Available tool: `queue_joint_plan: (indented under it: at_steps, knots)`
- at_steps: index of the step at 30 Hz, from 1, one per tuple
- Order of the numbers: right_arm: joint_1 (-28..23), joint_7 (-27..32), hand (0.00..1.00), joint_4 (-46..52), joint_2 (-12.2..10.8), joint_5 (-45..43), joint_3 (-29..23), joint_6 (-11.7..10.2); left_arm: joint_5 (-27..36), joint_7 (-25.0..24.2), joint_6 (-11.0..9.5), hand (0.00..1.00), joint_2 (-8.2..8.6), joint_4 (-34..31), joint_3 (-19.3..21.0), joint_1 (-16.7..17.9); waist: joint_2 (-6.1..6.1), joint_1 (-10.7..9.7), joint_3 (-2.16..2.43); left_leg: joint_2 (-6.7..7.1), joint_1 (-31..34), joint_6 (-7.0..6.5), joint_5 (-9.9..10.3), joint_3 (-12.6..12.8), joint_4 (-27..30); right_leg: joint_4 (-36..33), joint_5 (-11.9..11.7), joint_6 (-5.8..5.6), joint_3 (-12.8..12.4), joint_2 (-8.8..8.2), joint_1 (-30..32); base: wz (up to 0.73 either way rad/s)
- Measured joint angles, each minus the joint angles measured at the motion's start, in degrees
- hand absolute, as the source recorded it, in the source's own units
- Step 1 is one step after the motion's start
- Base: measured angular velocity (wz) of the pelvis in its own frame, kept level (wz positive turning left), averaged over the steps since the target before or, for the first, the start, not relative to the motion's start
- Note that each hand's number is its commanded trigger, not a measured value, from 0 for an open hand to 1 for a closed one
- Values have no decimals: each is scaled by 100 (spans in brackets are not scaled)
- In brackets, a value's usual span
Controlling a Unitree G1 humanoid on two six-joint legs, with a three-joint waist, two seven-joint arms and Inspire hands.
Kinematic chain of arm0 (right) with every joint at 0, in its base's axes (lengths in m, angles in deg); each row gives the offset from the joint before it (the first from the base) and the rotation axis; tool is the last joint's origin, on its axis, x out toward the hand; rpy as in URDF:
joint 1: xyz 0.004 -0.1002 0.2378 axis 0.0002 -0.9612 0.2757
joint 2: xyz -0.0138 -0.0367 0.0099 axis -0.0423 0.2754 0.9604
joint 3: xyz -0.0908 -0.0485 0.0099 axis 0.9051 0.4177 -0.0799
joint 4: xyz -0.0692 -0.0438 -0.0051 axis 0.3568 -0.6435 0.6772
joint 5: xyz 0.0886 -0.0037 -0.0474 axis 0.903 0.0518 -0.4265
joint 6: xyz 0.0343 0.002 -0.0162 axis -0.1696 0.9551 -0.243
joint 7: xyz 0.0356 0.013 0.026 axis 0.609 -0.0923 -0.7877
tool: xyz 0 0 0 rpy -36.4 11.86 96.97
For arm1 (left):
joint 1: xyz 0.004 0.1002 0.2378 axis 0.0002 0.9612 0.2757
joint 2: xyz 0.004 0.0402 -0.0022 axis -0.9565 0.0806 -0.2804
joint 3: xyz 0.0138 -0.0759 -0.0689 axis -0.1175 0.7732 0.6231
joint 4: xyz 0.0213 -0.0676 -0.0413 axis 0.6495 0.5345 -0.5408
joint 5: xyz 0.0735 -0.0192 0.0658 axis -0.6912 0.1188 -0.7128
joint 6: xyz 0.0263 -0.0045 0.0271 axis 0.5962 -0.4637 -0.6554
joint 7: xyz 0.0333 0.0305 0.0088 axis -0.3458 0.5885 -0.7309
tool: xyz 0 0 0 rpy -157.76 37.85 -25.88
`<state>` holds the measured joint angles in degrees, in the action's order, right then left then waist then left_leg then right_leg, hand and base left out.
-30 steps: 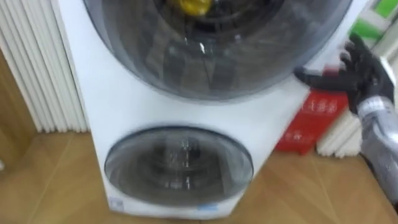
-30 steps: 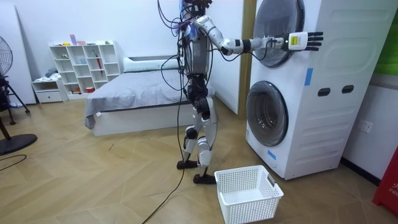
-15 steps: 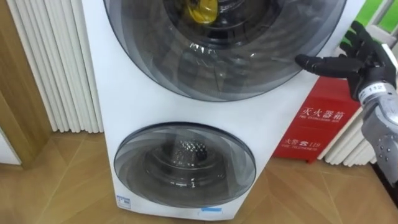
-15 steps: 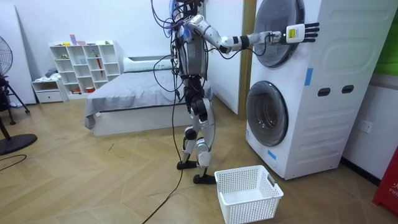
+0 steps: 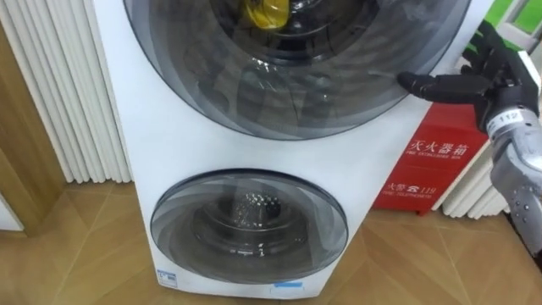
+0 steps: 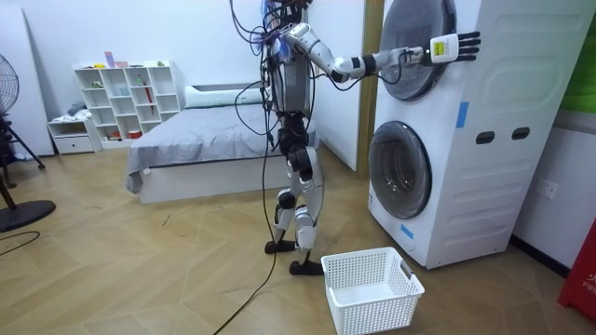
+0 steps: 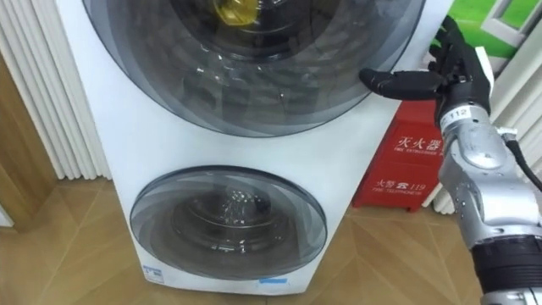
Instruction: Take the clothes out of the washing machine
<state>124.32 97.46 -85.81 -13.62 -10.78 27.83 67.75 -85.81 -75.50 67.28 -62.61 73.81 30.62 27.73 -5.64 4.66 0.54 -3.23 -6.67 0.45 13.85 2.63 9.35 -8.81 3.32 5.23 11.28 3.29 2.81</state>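
Since a second ago our right hand (image 5: 491, 85) has lifted and drawn in toward the upper door. A yellow piece of clothing (image 5: 266, 12) lies in the upper drum, behind the round dark-glass door (image 5: 296, 85) of the white stacked washing machine (image 5: 169, 152). Our hand is open and holds nothing, with the fingers straight. The thumb reaches the door's right rim, and we cannot tell whether it touches. A white plastic laundry basket (image 6: 372, 288) sits on the wooden floor (image 6: 140, 270) by our feet. A red box (image 5: 428, 165) stands right of the machine.
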Motion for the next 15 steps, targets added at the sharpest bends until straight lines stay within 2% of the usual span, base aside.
queue_joint_plan:
  at_steps: [4,8,11,15]
  knots:
    - [-191,129,0,426,-8,-250,33,47,-2,3,-28,0,9,3,-51,-5,4,2,-1,-3,-14,0,0,35,-9,2,1,4,-16,7,1,-4]
    - [-646,115,0,1486,-34,-270,36,22,6,4,-45,0,61,5,-112,-22,23,23,-15,1,-90,0,0,55,-29,10,1,3,-34,8,-33,-2]
    - [-958,85,0,2224,-160,-260,49,-51,119,5,-148,0,71,5,-149,-14,43,32,-27,3,-110,0,0,52,-54,12,8,-4,-27,5,-71,2]
    - [-1234,211,0,2652,-307,-317,39,-55,236,22,-256,0,71,125,-224,0,60,38,-37,4,-128,0,1,57,-64,-10,10,-2,-27,6,-70,0]
